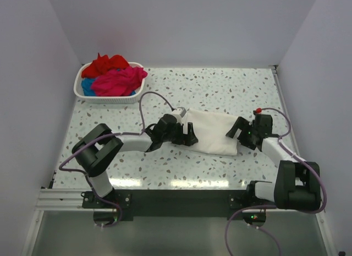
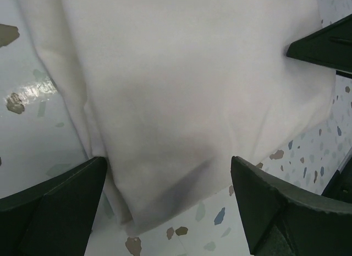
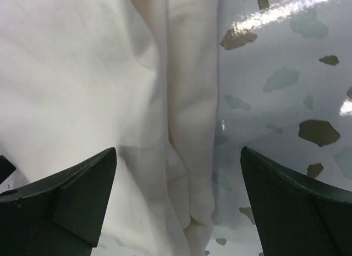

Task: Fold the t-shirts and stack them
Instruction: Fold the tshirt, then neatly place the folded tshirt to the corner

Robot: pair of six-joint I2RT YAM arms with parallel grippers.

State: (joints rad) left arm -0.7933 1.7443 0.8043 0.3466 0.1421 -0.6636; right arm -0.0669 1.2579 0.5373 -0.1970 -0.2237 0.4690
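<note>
Folded white t-shirt; blue t-shirt mostly buried in basket.

Robot lab test cell. Plain white walls boxing in speckled tabletop; aluminium rail at 6 o'clock.

A folded t-shirt lies on the surface, just right of the frame's centre. The left gripper sits at its left edge and the right gripper at its right edge, each with its jaws over the cloth's border. In the upper left a basket stands on the surface near the back wall, a heap of t-shirts piled inside it, well apart from the folded one.
</note>
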